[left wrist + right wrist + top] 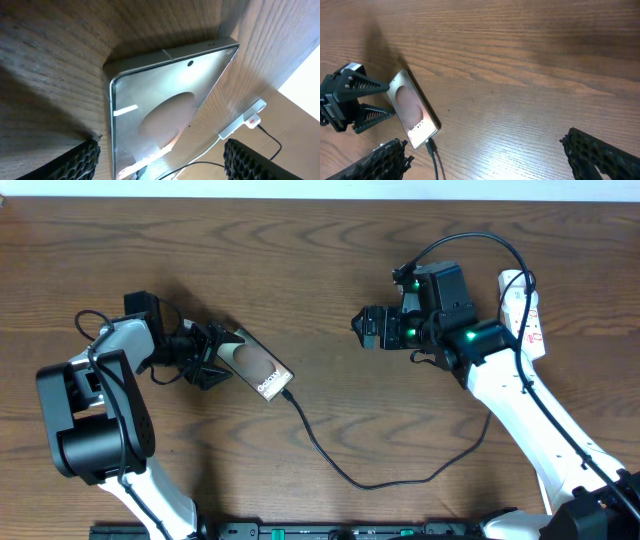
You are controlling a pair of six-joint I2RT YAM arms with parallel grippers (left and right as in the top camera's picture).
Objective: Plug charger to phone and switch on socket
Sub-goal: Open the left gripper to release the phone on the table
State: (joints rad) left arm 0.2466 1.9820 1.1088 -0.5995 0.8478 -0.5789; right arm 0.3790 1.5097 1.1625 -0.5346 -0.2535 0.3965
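Note:
The phone [258,369] lies screen up on the table, with white lettering at its near end. The charger cable [345,473] is black and thin. Its tip sits in the phone's bottom port [429,145], and it curves off to the right. My left gripper [207,360] is open, its fingers at the phone's left edge. My right gripper [368,328] is open and empty, above bare table to the phone's right [485,150]. The white socket [526,305] lies at the far right, partly hidden by my right arm.
The wood table [320,260] fills the view. In the left wrist view the socket [246,119] shows a red switch mark and a white cord. A black cable loops above my right wrist [480,240].

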